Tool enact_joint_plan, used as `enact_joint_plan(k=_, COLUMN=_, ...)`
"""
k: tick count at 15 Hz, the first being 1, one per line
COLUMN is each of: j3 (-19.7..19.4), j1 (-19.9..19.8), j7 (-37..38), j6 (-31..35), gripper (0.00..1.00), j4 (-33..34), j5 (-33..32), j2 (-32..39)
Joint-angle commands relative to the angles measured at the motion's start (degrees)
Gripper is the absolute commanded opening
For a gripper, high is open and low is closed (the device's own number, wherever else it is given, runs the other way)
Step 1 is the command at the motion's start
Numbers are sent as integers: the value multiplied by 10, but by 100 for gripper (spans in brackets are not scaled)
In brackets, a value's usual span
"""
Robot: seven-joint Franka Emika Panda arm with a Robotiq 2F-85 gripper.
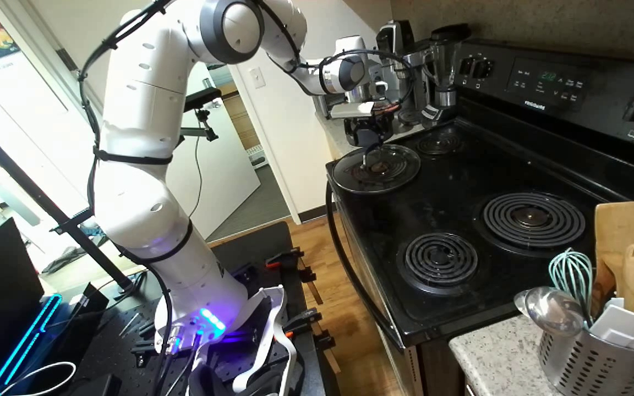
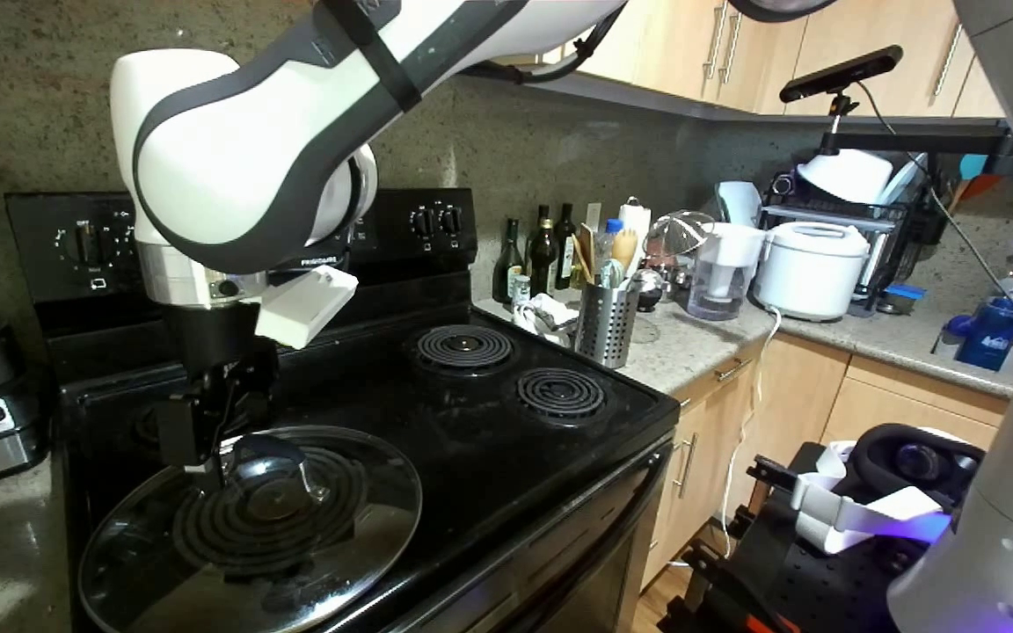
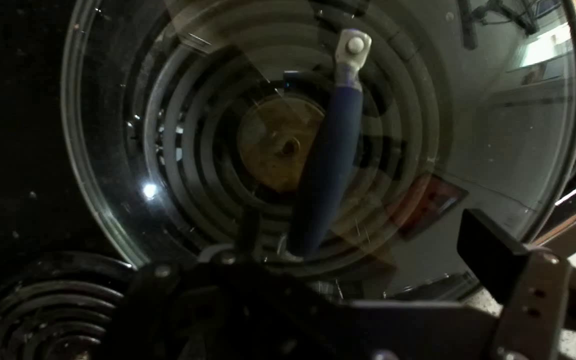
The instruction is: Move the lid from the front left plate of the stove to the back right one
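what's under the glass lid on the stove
In the wrist view, a coil burner shows through the glass lid, with a brownish disc at its center. The dark blue handle hides a strip of the burner.

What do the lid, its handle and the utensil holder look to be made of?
Lid: probably clear glass, glossy; it is see-through with sharp reflections.
Handle: perhaps plastic or silicone, dark blue and fairly dull in the wrist view; its ends look like metal, silvery and shiny.
Holder: likely stainless steel, perforated, with a grey metallic sheen.
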Motion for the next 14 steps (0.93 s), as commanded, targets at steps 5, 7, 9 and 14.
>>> enact_joint_plan(k=5, j3=-11, j1=3, j7=57, j6=3, gripper=100, j4=18, j5=9, j2=8)
enact_joint_plan(k=7, j3=-13, j1=4, j7=75, j6=2, gripper=100, j4=17, j5=9, j2=10)
enact_joint_plan(k=9, j3=-15, j1=6, j7=91, j6=1, gripper=100, j4=15, j5=10, j2=13)
enact_joint_plan(k=14, j3=-15, j1=2, j7=119, j6=7, gripper=100, j4=7, j5=20, j2=23)
